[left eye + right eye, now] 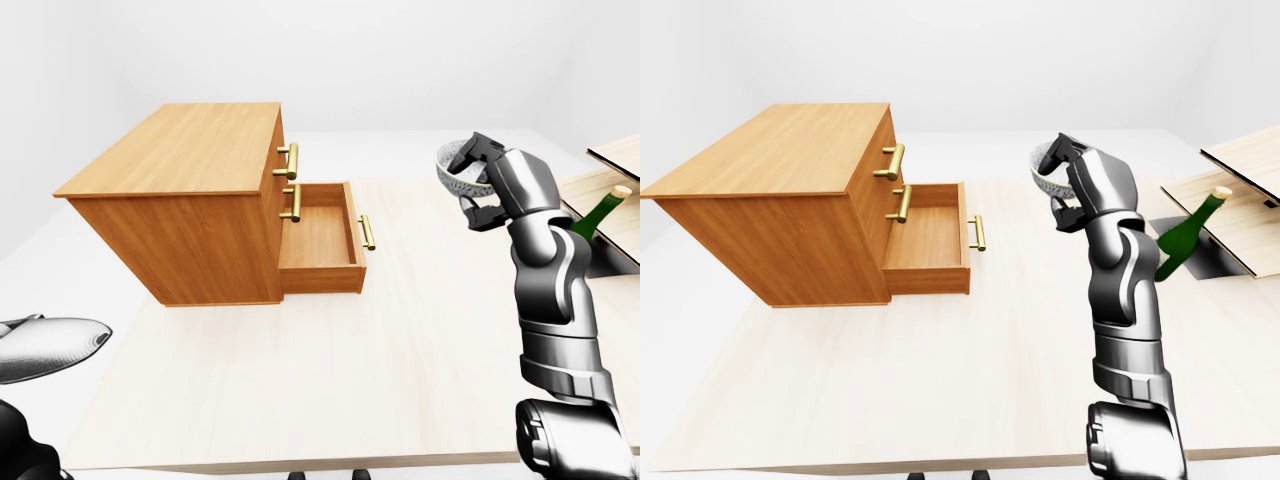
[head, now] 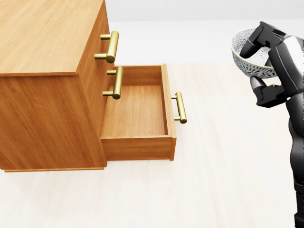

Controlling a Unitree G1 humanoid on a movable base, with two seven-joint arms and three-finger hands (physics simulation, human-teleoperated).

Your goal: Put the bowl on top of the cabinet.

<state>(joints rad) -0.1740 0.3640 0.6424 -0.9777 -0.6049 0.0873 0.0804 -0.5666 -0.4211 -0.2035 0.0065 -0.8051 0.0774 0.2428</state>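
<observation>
At the lower left edge of the left-eye view, the left hand (image 1: 45,345) is seen only as a pale, blurred shape low beside the table; whether its fingers are spread or closed cannot be told. In the upper left of the head view the wooden cabinet (image 2: 45,33) is shown with its flat top bare, which is where the bowl is meant to be set. Two brass handles (image 2: 112,46) are seen on its right face, and the lowest drawer (image 2: 137,111) is pulled out to the centre of the frame, empty, with its own brass handle (image 2: 180,108) on the outer face. The light wooden table (image 2: 218,180) is spread across the lower part of the view.

In the upper right of the head view the patterned bowl (image 2: 247,59) is held aloft by the right hand (image 2: 266,66), the fingers being closed over the rim and under the wall so that it is gripped firmly and tilted slightly. It is held well above the table and well apart from the cabinet, judged high enough for the top edge to be cleared on the way across. At the far right of the right-eye view a green bottle (image 1: 1185,232) is seen leaning in a dark recess
</observation>
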